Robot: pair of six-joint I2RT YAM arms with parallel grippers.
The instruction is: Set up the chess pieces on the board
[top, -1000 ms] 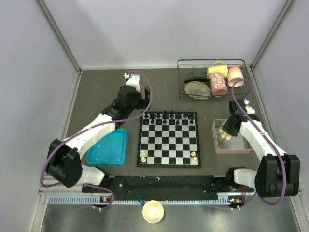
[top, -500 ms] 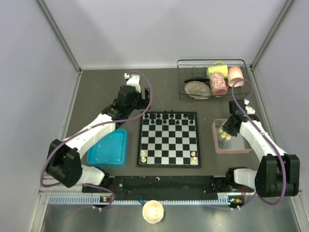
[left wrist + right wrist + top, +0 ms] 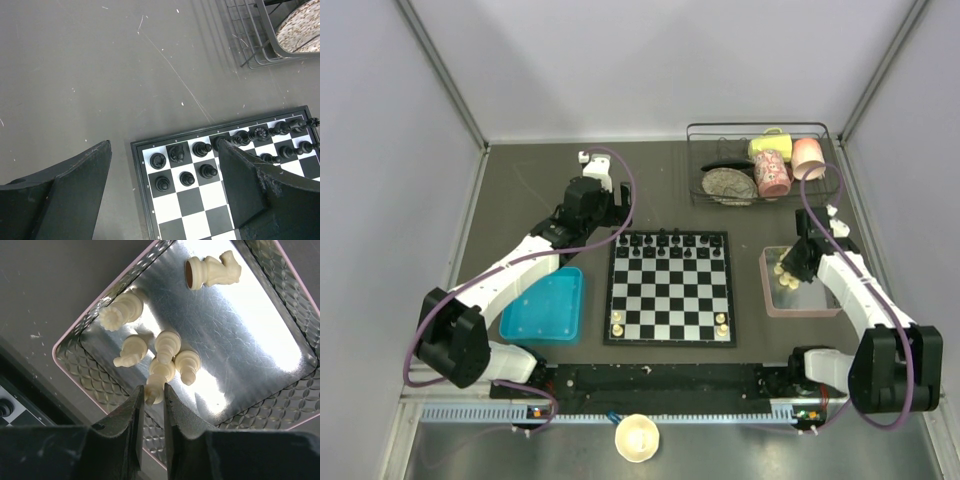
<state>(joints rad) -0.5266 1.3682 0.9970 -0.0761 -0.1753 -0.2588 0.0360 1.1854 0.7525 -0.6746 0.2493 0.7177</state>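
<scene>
Fingers [image 3: 127, 415] of the right gripper [image 3: 151, 391] pinch a chess piece [image 3: 154, 384] down in the tray [image 3: 280, 405]. Left gripper [image 3: 164, 145] hangs open over the board [image 3: 215, 195].

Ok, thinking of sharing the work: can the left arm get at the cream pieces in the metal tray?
Probably not: the tray lies across the board from the open left pincer, and the right arm hangs over it.

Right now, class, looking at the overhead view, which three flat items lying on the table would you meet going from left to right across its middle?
blue tray → chessboard → pink-rimmed metal tray. The wire rack behind is left out, since it overlaps both board and tray.
</scene>
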